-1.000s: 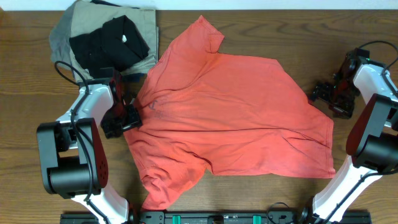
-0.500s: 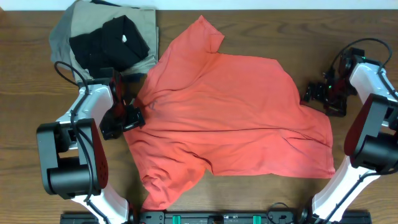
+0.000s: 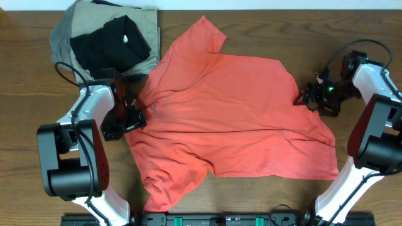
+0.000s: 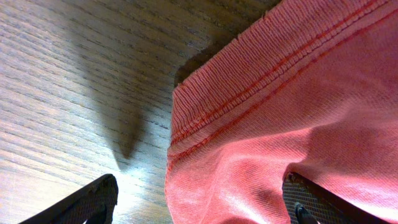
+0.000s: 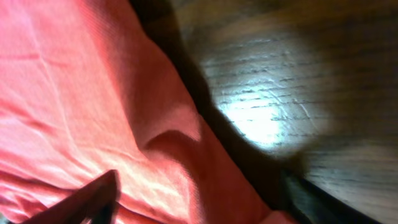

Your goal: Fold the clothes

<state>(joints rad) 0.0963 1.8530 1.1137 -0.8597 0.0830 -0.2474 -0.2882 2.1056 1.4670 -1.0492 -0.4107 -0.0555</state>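
Straddling T-shirt (image 3: pixel 232 113) edges — left gripper (image 4: pixel 200 190) jaws apart | right gripper (image 5: pixel 199 183) jaws apart

Even, soft light is falling on the overhead view, keeping the desk (image 3: pixel 282 37) and shirt (image 3: pixel 232 113) sharp, with only faint shadows showing. In the left wrist view the weave is showing crisply, while a dark pointed shadow is spreading over the wood beside the hem. The right wrist view is looking dim and slightly blurred; a white glare patch is shining on the desk, and deep shadow is running along the shirt's edge
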